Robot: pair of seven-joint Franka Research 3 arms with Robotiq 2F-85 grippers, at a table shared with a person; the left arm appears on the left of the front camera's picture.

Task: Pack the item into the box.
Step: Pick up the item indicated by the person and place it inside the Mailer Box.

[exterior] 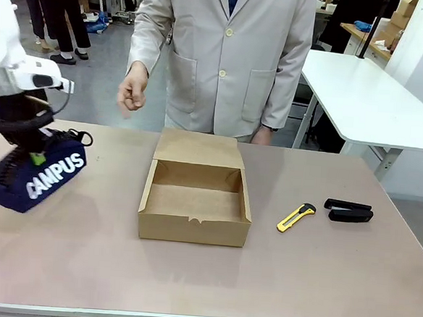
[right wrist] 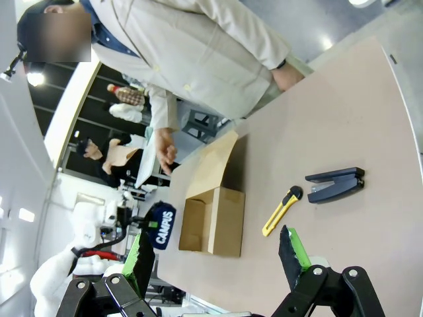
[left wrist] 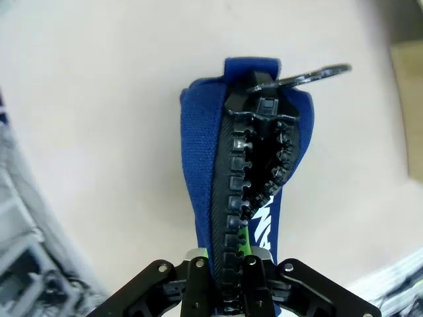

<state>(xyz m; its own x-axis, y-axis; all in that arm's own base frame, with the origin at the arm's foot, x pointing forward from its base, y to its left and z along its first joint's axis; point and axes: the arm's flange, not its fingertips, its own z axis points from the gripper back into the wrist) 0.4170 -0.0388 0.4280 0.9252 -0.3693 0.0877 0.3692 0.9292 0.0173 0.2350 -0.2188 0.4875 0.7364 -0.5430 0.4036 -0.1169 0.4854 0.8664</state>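
Gripping pouch [exterior: 39, 177] by its zipper [left wrist: 246, 191] with left gripper [left wrist: 228, 259], well left of box [exterior: 192, 226], right gripper [right wrist: 215, 243] gaping empty; next, carry right, lower into open box

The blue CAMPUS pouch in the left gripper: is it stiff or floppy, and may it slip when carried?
Probably soft: the pouch hangs tilted from the left gripper, its fabric bulging beside the zipper. Likely light, since a narrow pinch on the zipper seam holds it. The toothed zipper should resist slipping, but it may sag or swing.
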